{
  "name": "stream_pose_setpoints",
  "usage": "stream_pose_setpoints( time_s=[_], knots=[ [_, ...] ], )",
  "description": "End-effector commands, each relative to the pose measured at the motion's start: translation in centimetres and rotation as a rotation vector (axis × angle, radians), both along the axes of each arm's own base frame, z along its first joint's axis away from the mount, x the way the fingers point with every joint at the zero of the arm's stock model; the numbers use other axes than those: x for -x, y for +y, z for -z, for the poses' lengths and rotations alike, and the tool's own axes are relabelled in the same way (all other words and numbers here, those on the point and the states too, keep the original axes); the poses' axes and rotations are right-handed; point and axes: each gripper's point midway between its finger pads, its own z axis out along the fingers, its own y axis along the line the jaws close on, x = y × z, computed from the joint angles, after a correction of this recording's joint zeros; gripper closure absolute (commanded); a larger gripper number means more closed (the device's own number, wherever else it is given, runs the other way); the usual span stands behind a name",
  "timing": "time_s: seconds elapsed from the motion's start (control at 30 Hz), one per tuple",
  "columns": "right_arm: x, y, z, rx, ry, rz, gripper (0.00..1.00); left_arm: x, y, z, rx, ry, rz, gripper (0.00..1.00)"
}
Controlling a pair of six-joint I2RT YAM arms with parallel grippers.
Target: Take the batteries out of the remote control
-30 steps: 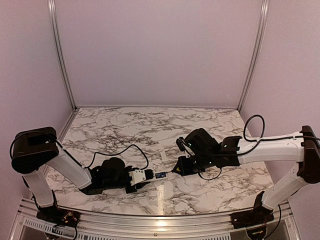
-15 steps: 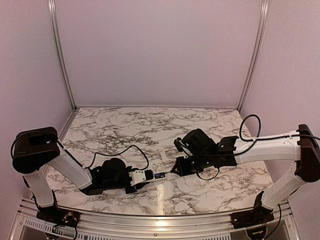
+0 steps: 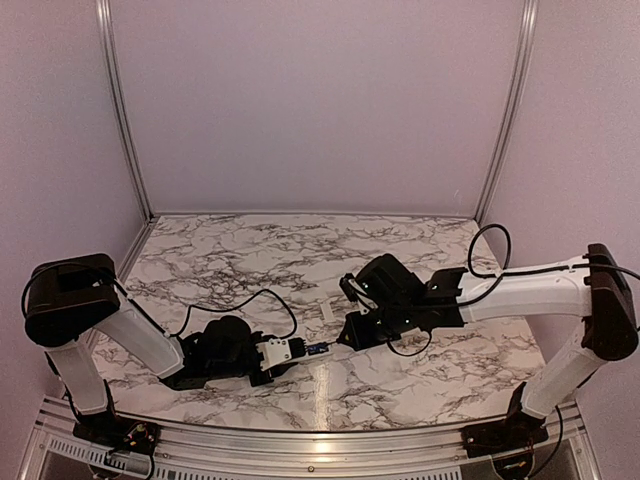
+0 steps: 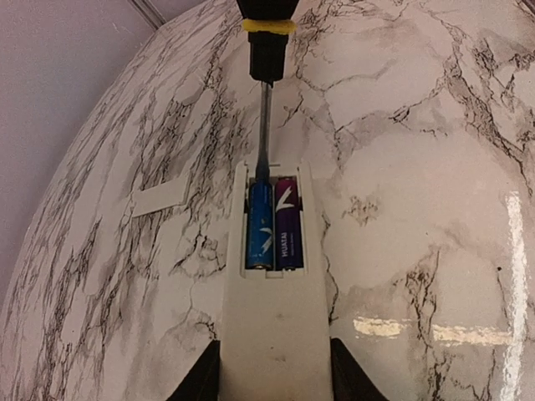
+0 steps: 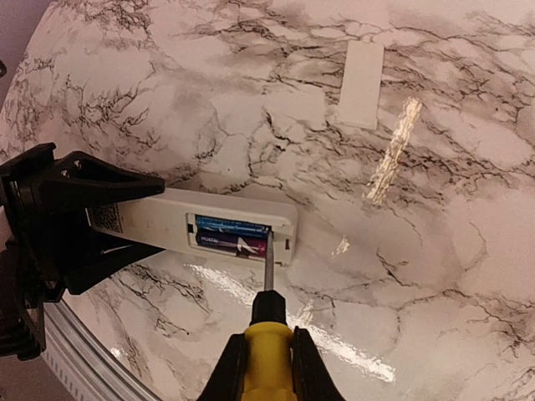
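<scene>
Your left arm reaches in low from the left. Its jaws are clamped on the left end of the remote control, a slim, long white plastic bar. The black fingers press against its two long sides.

The remote lies left to right, close to the near edge of the white, dark-veined marble tabletop, roughly midway between the two arms. You cannot tell whether it rests on the tabletop or is held just above it. Its back faces up, with a small dark square label just beside the left jaws. At the remote's right end the battery compartment is uncovered.

The batteries are two tiny thin cylinders, one blue and one purple. They sit in that compartment side by side and touching, the blue one on the far side.

Your right arm comes in from the right. Its jaws are clamped on the handle of a screwdriver, which has a yellow and black grip and a thin metal shaft. The shaft points left toward the remote, and its tip is at the right end of the open compartment, by the batteries' ends. In the left wrist view it lines up with the blue battery, but you cannot tell whether it touches.

A small flat white plastic cover piece lies on the tabletop on the far side of the remote, apart from it.
</scene>
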Motion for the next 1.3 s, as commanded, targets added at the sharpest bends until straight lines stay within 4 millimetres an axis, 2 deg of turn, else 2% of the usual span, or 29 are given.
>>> stream_pose_setpoints(
  time_s=[0.0,0.47,0.67,0.8,1.07,1.27],
  knots=[
    [1.1,2.0,0.3,-0.014,0.039,-0.100,1.00,1.0,-1.5,-0.4,0.019,-0.002,0.072,1.00],
    [0.7,1.8,1.0,0.025,0.021,-0.111,1.00,1.1,-1.5,-0.4,0.019,0.001,0.079,1.00],
    [1.9,2.7,0.2,-0.094,0.027,-0.193,1.00,1.2,-1.4,-0.4,0.019,0.003,0.082,1.00],
    [2.5,2.6,0.6,-0.122,0.030,-0.221,1.00,1.2,-1.4,-0.3,0.019,0.002,0.080,1.00],
    [3.4,2.5,-0.5,-0.230,0.016,-0.264,1.00,1.2,-1.5,-0.3,0.020,0.003,0.084,1.00],
    [3.9,2.6,-0.5,-0.267,0.012,-0.293,1.00,1.3,-1.6,-0.4,0.021,0.004,0.088,1.00]
  ],
)
